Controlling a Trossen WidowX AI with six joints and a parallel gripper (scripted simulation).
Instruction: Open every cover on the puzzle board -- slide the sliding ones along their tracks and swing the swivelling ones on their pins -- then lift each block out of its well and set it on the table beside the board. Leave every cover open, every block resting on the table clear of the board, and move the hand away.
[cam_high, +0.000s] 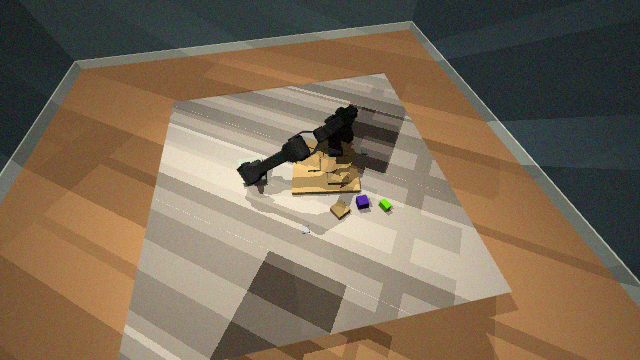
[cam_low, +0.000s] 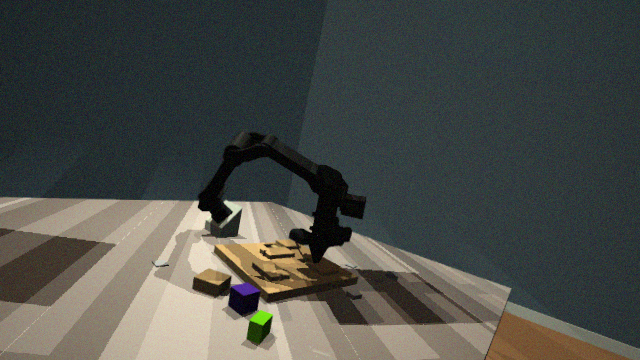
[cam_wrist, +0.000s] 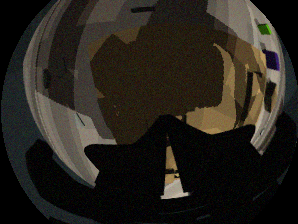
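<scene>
The wooden puzzle board (cam_high: 311, 190) (cam_low: 312, 290) lies flat on the table, with raised covers on top. One cover (cam_low: 270, 271) is near its front-left edge and another raised piece (cam_low: 278, 253) is farther back. My gripper (cam_low: 317, 260) (cam_wrist: 164, 117) is shut and empty, pointing down low over the board's right part; contact is unclear. A tan block (cam_high: 340, 210) (cam_low: 212, 283), a purple block (cam_high: 362, 201) (cam_low: 244, 298) (cam_wrist: 272, 60) and a green block (cam_high: 384, 204) (cam_low: 259, 327) (cam_wrist: 264, 29) rest on the table clear of the board. Arm and dark shadow hide several covers and wells.
The arm reaches over the board from its pale base mount (cam_low: 232, 225). Small thin flat pieces lie on the table, one (cam_high: 306, 230) (cam_low: 160, 263) beyond the tan block and another (cam_low: 354, 295) close to the board's right corner.
</scene>
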